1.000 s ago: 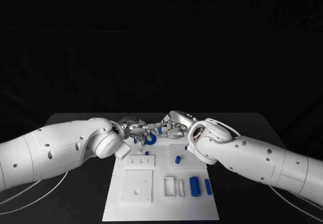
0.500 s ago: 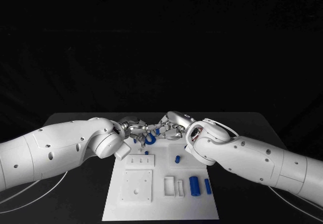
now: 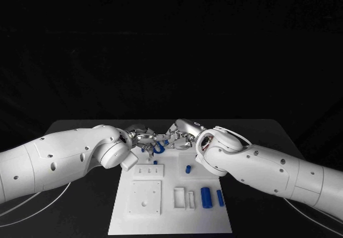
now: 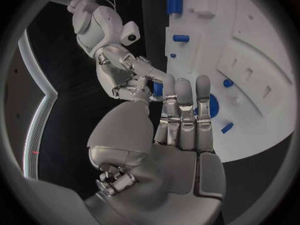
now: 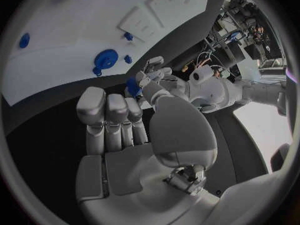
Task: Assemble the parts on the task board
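Parts lay across the white board (image 3: 170, 218) on the desk (image 3: 79, 213). Both hands met above its far end: the right hand pinched a small blue part (image 4: 157, 89), while the left hand was still partly open.

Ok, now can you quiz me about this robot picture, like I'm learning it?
1. Where do the left hand and the right hand meet: over the task board's near end or its far end?
2. True or false: the thick cylinder on the board is red.
3. The blue ring lies: A) on the board, B) on the black table, C) on an arm.
Key: 1 far end; 2 false; 3 A.
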`<state>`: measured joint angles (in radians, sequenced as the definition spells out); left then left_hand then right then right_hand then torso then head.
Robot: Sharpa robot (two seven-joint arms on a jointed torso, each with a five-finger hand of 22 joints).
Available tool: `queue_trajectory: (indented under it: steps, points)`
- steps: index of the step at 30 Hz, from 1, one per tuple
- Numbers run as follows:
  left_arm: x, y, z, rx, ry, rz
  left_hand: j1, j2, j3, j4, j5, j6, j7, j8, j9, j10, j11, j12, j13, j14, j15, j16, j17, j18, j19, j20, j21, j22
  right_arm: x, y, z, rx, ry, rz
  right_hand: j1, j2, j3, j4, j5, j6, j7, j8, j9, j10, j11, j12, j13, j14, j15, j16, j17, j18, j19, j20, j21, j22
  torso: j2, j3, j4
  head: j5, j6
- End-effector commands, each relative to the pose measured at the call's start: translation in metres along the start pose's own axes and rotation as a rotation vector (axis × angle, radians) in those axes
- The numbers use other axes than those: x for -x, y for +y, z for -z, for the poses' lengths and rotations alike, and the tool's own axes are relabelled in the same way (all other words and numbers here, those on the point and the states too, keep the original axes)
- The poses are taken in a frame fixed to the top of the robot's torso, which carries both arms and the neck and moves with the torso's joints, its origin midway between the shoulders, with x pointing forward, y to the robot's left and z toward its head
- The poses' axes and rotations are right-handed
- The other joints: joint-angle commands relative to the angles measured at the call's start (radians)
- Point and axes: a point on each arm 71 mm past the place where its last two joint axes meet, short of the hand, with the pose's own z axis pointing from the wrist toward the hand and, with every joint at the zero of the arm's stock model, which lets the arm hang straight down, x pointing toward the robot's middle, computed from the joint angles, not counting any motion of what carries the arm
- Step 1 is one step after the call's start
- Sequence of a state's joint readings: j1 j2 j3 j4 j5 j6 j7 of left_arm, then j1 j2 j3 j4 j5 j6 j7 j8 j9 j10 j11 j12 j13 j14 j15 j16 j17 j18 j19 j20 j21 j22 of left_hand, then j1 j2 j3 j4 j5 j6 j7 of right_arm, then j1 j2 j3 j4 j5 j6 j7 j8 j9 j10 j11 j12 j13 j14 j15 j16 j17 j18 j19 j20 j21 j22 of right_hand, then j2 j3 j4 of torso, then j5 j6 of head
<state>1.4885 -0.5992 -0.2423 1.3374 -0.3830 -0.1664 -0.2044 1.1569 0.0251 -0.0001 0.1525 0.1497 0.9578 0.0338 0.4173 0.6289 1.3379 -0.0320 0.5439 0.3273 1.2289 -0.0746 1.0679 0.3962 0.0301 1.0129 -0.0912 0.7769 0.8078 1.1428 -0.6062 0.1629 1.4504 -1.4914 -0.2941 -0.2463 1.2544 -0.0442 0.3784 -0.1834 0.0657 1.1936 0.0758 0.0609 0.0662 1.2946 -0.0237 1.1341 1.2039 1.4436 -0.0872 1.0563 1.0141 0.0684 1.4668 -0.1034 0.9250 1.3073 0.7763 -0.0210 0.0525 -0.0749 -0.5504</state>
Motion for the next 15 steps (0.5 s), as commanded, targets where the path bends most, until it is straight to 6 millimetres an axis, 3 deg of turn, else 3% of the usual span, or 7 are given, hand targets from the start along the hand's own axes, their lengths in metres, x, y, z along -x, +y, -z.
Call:
queue_trajectory:
  steps: [1,7,15]
  points:
    - [-0.006,-0.005,-0.0004,-0.017,0.037,-0.016,0.027,0.002,-0.001,-0.021,-0.001,0.012,-0.002,-0.01,-0.004,-0.004,-0.001,-0.006,-0.002,-0.01,0.0,0.004,-0.001,-0.005,0.0,-0.001,-0.006,0.002,-0.0028,0.0048,-0.0005,0.014,0.018,0.013,0.006,-0.001,0.0,0.005,0.003,0.043,-0.017,0.002,0.001,-0.003,-0.007,-0.005,-0.001,0.001,-0.006,-0.006,-0.001,0.002,0.038,-0.009,-0.007,0.115,0.0,-0.0004,0.0006,0.0,-0.002]
    - [-0.0059,-0.0045,-0.0005,-0.012,0.038,-0.021,0.055,0.011,-0.012,-0.061,0.013,0.025,-0.004,-0.03,-0.007,-0.003,-0.002,-0.009,-0.004,-0.011,-0.001,0.004,0.0,-0.007,0.0,-0.002,-0.011,0.008,-0.0034,0.0057,-0.0006,0.015,0.02,0.014,0.006,-0.001,0.0,0.005,0.003,0.043,-0.017,0.002,0.001,-0.003,-0.007,-0.005,-0.001,0.001,-0.006,-0.006,-0.001,0.002,0.038,-0.009,-0.007,0.115,0.0,-0.0003,0.0001,0.002,-0.002]
    - [-0.0052,-0.0036,-0.0008,-0.002,0.039,-0.023,0.051,0.018,-0.016,-0.064,0.015,0.03,-0.004,-0.037,-0.005,-0.002,-0.002,-0.01,-0.004,-0.011,-0.001,0.004,0.0,-0.007,0.001,-0.002,-0.013,0.013,-0.0045,0.009,0.0001,0.022,0.025,0.023,0.006,-0.001,0.0,0.005,0.003,0.043,-0.017,0.002,0.001,-0.003,-0.007,-0.005,-0.001,0.001,-0.006,-0.006,-0.001,0.002,0.038,-0.009,-0.007,0.115,0.0,0.0002,-0.001,0.004,-0.004]
